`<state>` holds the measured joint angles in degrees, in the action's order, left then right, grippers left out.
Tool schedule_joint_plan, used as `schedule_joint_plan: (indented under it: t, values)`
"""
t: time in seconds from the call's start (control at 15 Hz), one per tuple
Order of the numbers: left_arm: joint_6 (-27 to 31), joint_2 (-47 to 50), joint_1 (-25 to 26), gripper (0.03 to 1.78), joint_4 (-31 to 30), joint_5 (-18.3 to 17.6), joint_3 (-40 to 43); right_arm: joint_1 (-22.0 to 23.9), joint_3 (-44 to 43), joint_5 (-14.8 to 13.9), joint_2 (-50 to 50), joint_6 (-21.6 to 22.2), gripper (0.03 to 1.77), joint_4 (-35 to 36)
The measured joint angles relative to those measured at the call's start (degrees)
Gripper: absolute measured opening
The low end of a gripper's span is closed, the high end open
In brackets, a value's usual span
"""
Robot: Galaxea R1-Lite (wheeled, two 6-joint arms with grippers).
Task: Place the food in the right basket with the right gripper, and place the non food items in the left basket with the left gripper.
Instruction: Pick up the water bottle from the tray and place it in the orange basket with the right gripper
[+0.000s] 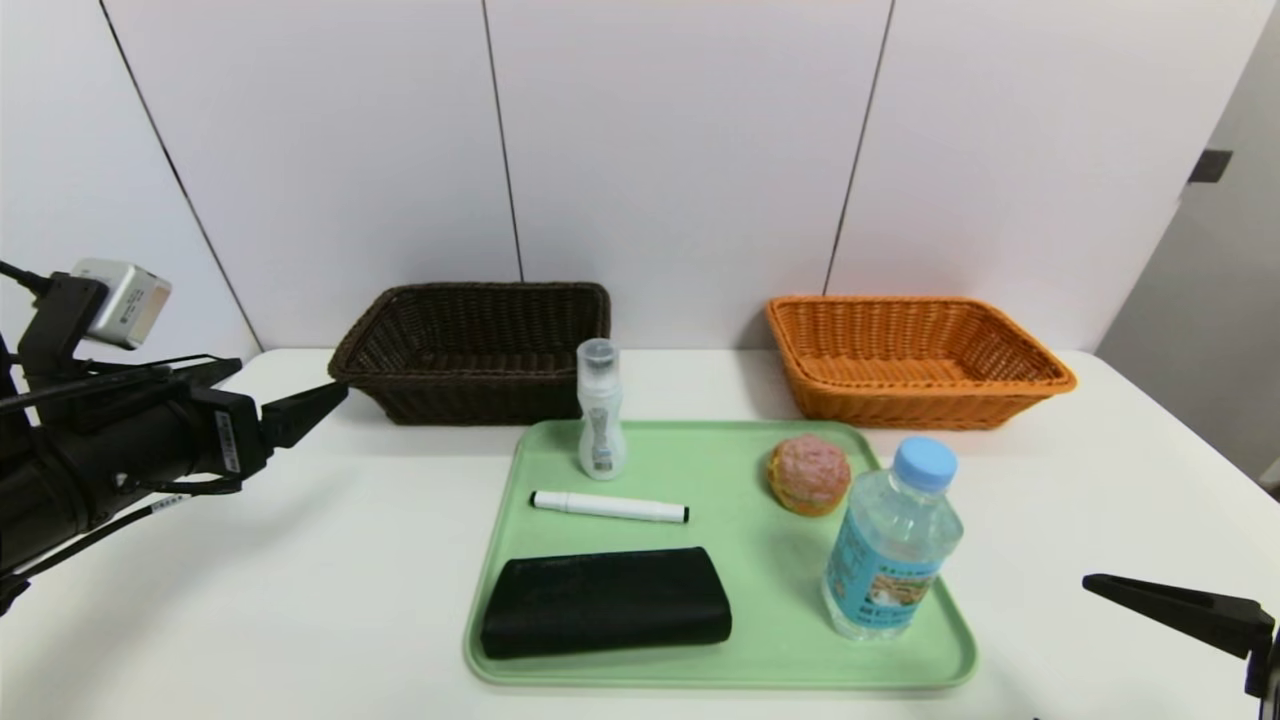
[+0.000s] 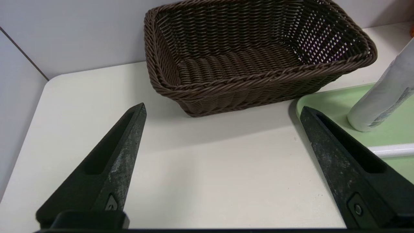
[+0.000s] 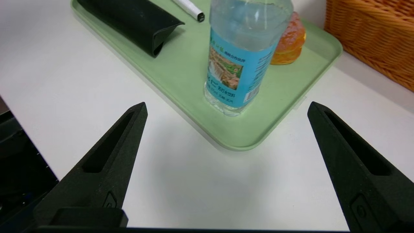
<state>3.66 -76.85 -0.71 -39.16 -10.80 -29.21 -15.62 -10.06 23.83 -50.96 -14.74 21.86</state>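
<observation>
A green tray holds a small white bottle, a white marker, a black pouch, a pink-topped bun and a blue-labelled water bottle. The dark brown basket stands behind it on the left, the orange basket on the right. My left gripper is open over the bare table left of the tray, facing the brown basket. My right gripper is open near the tray's front right corner, short of the water bottle. Neither gripper holds anything.
The white table has bare room to the left and right of the tray. A white panelled wall rises just behind both baskets. In the right wrist view the bun sits behind the water bottle, close to the orange basket.
</observation>
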Motion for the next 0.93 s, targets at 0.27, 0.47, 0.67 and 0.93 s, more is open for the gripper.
schedule_joint_plan:
  t: [0.27,0.47,0.67,0.93]
  values:
    - [-0.2,-0.4,-0.1,1.69,-0.8,0.1,1.2,-0.7,0.0,0.0,-4.4,-0.1,1.71,3.2]
    - [-0.2,-0.6,-0.1,1.69,-0.9,0.1,1.8,-0.8,-0.5,-0.2,-8.9,0.4,1.71,7.6]
    - [0.1,-0.7,-0.1,1.69,-0.9,0.1,2.2,-0.8,-1.7,-0.1,-12.7,1.7,1.71,8.9]
    - [0.3,-1.1,-0.1,1.69,-0.9,0.1,2.8,-1.8,-2.0,0.0,-19.0,2.5,1.71,15.8]
